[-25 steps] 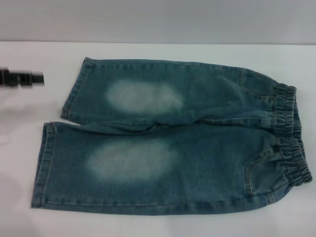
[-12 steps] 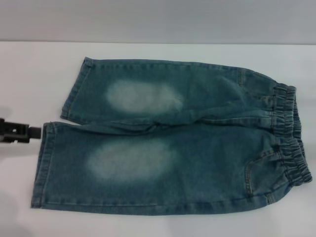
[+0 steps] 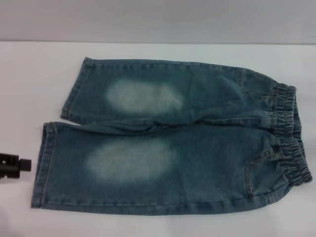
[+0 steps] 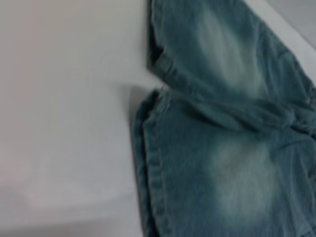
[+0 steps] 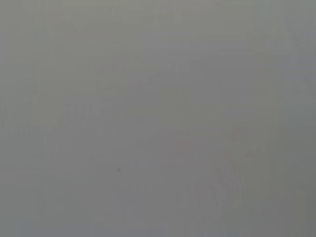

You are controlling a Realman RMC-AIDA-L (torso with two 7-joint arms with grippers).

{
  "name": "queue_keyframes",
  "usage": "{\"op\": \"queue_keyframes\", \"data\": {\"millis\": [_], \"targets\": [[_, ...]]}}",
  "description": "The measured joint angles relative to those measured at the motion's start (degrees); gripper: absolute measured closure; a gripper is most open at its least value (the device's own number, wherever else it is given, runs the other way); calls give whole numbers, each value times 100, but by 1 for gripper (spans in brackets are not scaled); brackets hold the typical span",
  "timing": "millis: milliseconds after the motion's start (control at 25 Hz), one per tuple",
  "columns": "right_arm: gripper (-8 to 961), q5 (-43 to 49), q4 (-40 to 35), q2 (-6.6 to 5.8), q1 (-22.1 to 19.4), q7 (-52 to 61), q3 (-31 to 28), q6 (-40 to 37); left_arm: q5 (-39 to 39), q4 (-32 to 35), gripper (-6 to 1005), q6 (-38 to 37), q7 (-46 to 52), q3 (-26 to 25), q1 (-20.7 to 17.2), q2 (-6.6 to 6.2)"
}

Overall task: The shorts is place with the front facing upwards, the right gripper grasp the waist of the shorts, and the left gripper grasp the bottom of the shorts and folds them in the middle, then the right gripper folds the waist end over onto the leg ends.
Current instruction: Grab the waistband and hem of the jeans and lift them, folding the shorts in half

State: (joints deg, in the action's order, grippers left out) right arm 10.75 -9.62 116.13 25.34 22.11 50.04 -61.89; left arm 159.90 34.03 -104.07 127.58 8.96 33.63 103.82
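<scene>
Long blue-green denim shorts [image 3: 168,140] lie flat and unfolded on a white desk [image 3: 29,74], front side up. The nearer leg has a pale faded patch, and the farther leg has another. The hemmed leg ends [image 3: 44,163] point to the robot's left; the ruffled elastic waist [image 3: 291,133] lies to its right. The left gripper [image 3: 15,165] sits at the left edge, just beside the nearer hem, not touching it. Whether its jaws are open cannot be told. The right gripper is out of sight.
</scene>
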Motion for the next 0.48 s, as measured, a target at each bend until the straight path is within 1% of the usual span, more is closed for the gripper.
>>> {"op": "queue_keyframes", "data": {"millis": [160,200,320,480], "targets": [[376,7,-1,-3,10,-3,-2,4,0,0,429,0,0,0,0,0],[376,-3,-1,-4,15,-3,-3,4,18,2,429,-16,43,90,-89,55],[376,-10,-15,-17,26,-4,-3,5,26,5,429,-28,84,168,-160,73],[376,13,-50,-34,44,-5,-3,4,25,7,429,20,86,184,-206,163]]}}
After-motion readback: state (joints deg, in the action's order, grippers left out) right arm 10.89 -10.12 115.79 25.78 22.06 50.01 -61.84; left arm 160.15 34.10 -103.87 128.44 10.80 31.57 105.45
